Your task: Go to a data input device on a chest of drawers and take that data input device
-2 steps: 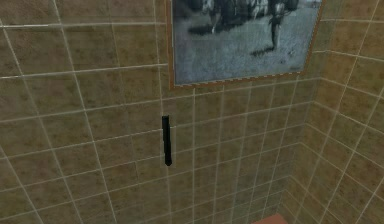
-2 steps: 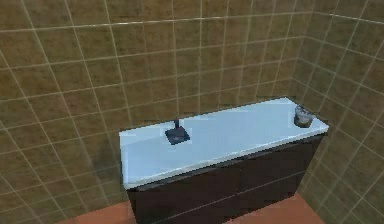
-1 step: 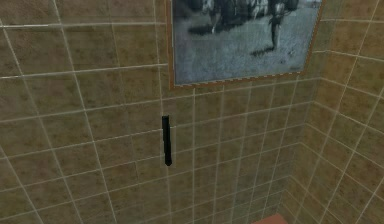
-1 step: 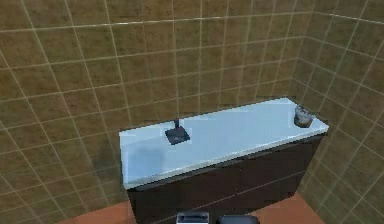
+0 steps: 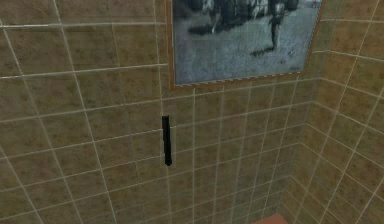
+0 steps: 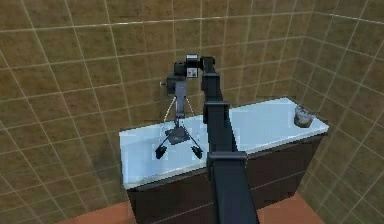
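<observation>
Pale-blue-topped chest of drawers (image 6: pixel 262 125) lies behind the tool (image 6: pixel 177 151), which hangs fingers-down, perhaps for a grasp; whether it holds anything I cannot tell

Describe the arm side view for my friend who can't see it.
A dark square robot arm reaches out toward a long chest with a pale blue top and dark brown front, its gripper hanging down before that top. A small brownish pot-like thing sits on the chest toward the view's right, before a brown tiled wall.
</observation>
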